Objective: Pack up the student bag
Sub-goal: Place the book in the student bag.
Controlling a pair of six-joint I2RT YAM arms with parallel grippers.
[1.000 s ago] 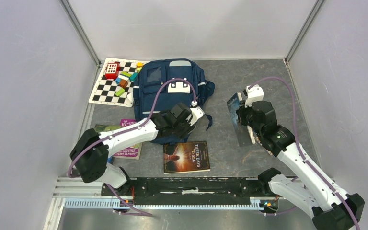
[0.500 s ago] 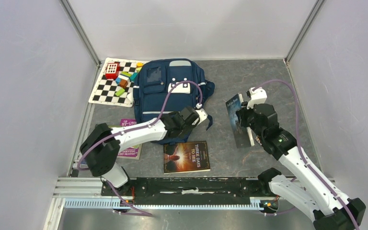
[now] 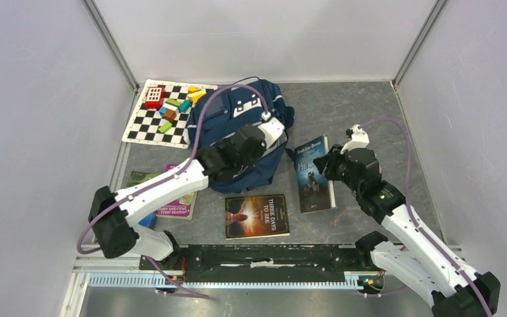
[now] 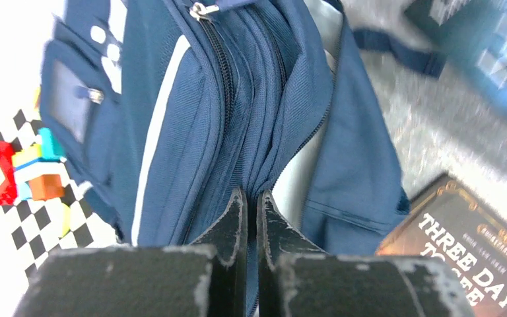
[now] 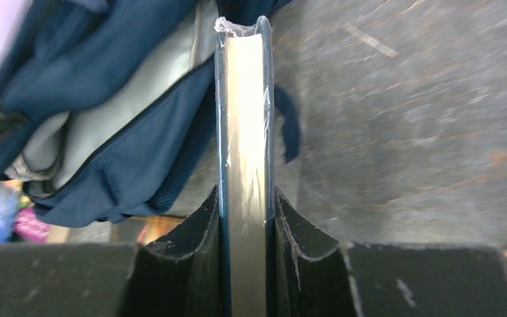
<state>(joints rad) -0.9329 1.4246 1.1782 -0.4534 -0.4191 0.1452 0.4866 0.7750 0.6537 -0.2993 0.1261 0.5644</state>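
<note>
Because the book [image 5: 244, 119] needs a way in, I am pinching the bag [image 3: 228, 119] open with my left fingers [image 4: 234, 218], near the middle of the counter [image 3: 363, 105], and gripping the book beside it with my right fingers [image 5: 201, 224].

Grey table [image 3: 370, 109], student bag [image 3: 221, 119], checkerboard [image 3: 146, 127], books [image 3: 257, 216]

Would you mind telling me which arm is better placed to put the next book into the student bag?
The right. The right gripper clamps the blue book edge-on, right beside the student bag, whose mouth gapes. The left gripper is shut on the bag's edge, likely holding it open.
</note>
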